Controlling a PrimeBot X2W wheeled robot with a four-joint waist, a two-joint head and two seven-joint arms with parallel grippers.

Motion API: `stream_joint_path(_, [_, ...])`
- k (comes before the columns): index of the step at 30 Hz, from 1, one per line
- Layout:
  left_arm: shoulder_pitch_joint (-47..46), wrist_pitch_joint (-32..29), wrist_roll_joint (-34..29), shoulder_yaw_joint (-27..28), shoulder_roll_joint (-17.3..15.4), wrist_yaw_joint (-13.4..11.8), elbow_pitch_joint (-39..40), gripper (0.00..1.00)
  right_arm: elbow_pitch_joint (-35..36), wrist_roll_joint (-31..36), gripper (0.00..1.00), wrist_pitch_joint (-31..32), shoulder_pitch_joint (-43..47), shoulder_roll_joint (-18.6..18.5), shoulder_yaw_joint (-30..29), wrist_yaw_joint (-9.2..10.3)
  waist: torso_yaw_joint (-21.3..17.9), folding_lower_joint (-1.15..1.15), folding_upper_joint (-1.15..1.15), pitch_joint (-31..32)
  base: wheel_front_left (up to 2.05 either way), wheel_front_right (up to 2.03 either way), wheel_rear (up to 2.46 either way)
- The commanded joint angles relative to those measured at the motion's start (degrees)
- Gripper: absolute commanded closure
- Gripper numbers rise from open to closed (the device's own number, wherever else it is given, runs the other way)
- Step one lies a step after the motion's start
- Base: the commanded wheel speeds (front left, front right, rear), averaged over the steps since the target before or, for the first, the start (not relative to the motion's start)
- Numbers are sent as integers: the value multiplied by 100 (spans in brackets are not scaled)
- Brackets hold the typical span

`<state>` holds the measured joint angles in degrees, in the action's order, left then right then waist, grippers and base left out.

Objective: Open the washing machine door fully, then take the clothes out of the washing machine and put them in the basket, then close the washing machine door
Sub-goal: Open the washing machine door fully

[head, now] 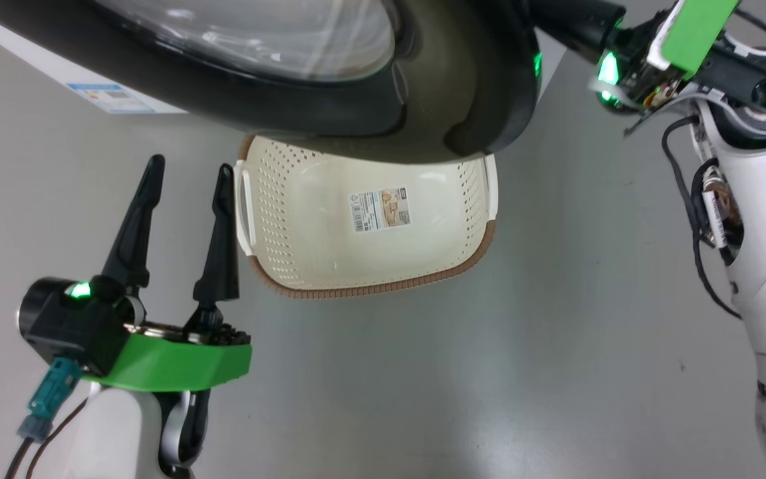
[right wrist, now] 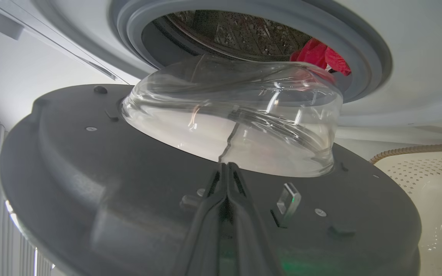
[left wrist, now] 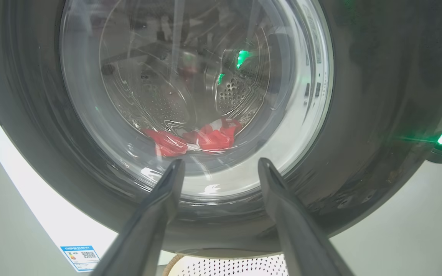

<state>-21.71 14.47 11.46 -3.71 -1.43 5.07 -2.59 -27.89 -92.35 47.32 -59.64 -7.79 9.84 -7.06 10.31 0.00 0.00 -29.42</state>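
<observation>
The washing machine door point(head: 463, 100) is standing only partly open, its glossy black rim hanging over the far end of the basket point(head: 370, 287) on the grey floor point(head: 489, 372). The right arm's fingers point(right wrist: 213, 214) are pressed together, empty, pointing at the door's matte dark inner face just below the bulging clear glass bowl point(right wrist: 236, 115); whether the tips are touching it I cannot tell. The left arm's fingers point(head: 133, 226) are spread wide and holding nothing, hovering in front of the outer glass. The clothes point(left wrist: 213, 138), soft crumpled red fabric, are lying low in the perforated steel drum point(right wrist: 236, 34) behind the grey rubber ring point(right wrist: 374, 57).

To my eye the risk is sitting with the push: that inner face is looking smooth and hard, so thin closed tips could be skating sideways onto the glass or snagging the small latch hook point(right wrist: 288, 199). A half-open door is also shadowing the cream perforated plastic basket, so dropped garments could be landing on the floor.
</observation>
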Motion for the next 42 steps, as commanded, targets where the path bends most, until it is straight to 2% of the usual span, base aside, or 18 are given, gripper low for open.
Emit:
stream_joint_path(1, [58,52,-58,208,-144,25,105,0,145,-24,100,48,152,181,46,-43,-24,0,0,72,0,0,0])
stream_joint_path(8, [96,52,-41,224,-144,19,76,0,25,161,100,-267,373,262,21,-43,-80,0,0,207,0,0,0])
stream_joint_path(9, [97,52,-40,228,-144,18,74,0,15,211,82,-359,388,267,10,-43,-93,0,0,214,0,0,0])
stream_joint_path(10, [98,52,-39,233,-144,17,70,0,7,267,59,-459,404,270,2,-43,-106,0,0,220,0,0,0])
stream_joint_path(11, [99,52,-39,239,-144,16,66,0,14,309,51,-531,426,274,6,-43,-121,0,0,226,0,0,0])
stream_joint_path(12, [99,52,-37,245,-144,16,60,0,30,345,20,-621,456,278,-4,-43,-137,0,0,234,0,0,0])
stream_joint_path(13, [101,52,-37,252,-144,15,54,0,54,384,0,-715,488,281,-11,-43,-156,0,0,243,0,0,0])
stream_joint_path(18, [123,52,-25,284,-144,14,24,0,317,665,0,-1282,724,218,17,-43,-258,0,0,302,0,0,0])
stream_joint_path(23, [146,52,-24,324,-144,10,10,0,717,1132,0,-2100,980,0,244,-43,-369,0,0,351,0,0,0])
stream_joint_path(31, [181,52,-48,411,-144,9,-74,0,1164,1908,0,-3614,1400,-685,1207,-43,-541,0,0,501,0,0,0])
stream_joint_path(42, [318,52,-75,467,-144,15,-171,0,860,2490,0,-5657,1809,-1486,2401,-43,-681,0,0,774,0,0,0])
